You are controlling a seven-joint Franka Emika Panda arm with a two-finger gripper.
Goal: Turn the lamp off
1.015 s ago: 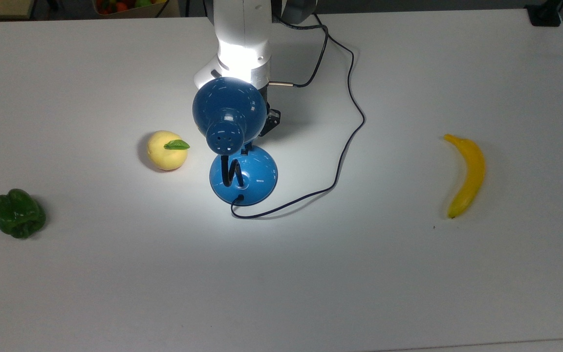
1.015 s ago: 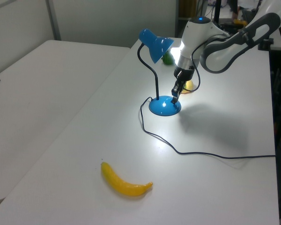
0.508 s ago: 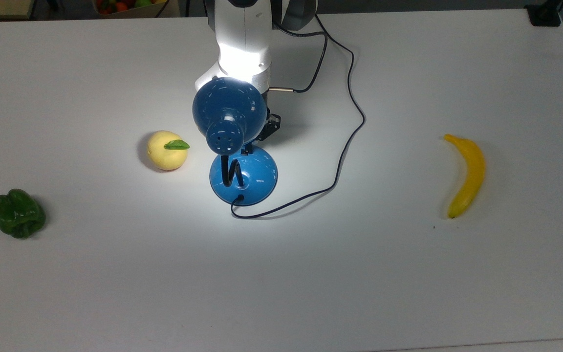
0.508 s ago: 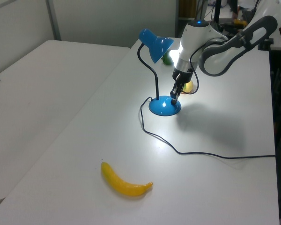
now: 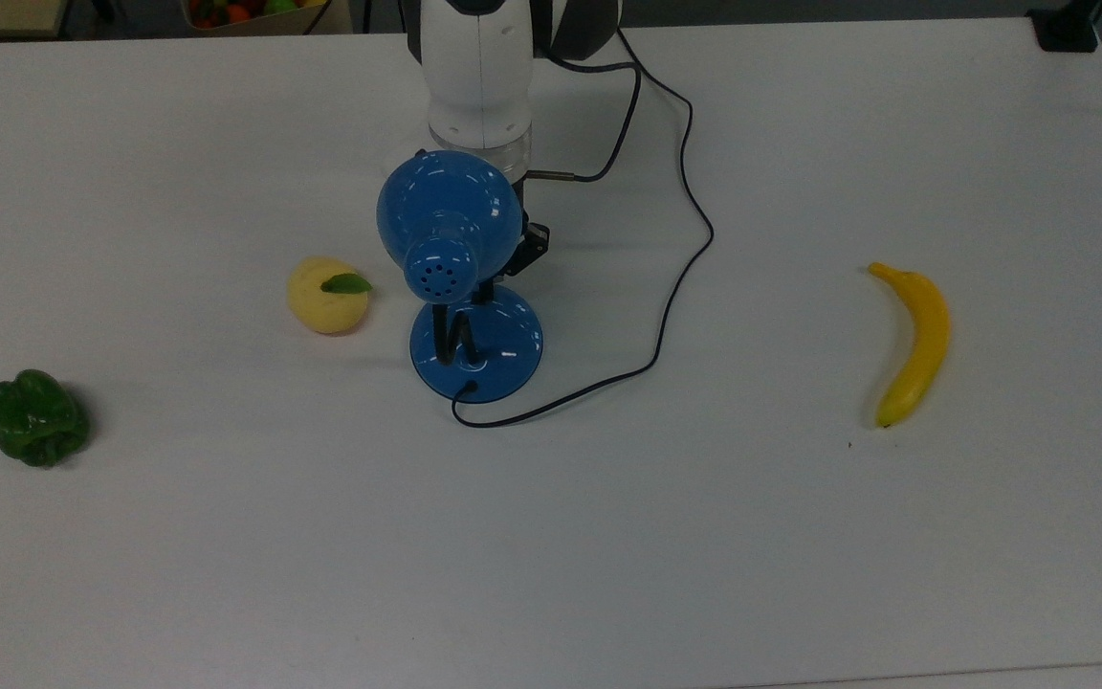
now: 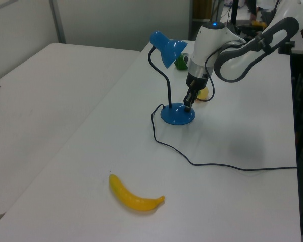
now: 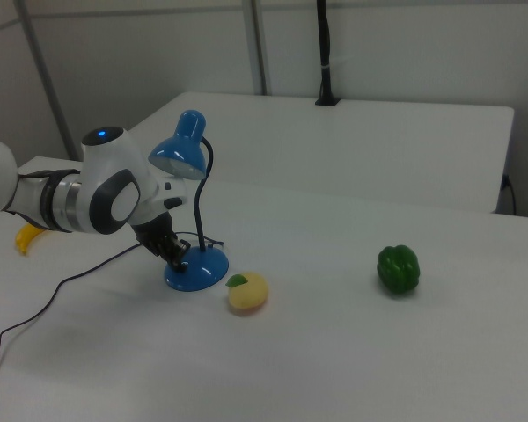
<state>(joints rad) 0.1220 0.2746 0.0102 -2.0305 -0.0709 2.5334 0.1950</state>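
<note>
While the top view hides most of the gripper [image 5: 511, 260] under the lamp [image 5: 463, 287], its dark body shows at the dome shade's right edge in the top view, just above the round base's upper rim; the base lies directly below it in the top view, so the tip seems to bear on that near rim, where a switch would sit; no glow falls on the table [image 5: 226, 536], so I judge the lamp off, and the coming move a straight lift away. From the left view, the gripper [image 6: 187, 105] meets the base's right side in the left view, the lamp [image 6: 177, 114] mid-table. From the right view, the gripper [image 7: 173, 256] touches the lamp [image 7: 196, 268] on its left in the right view.
</note>
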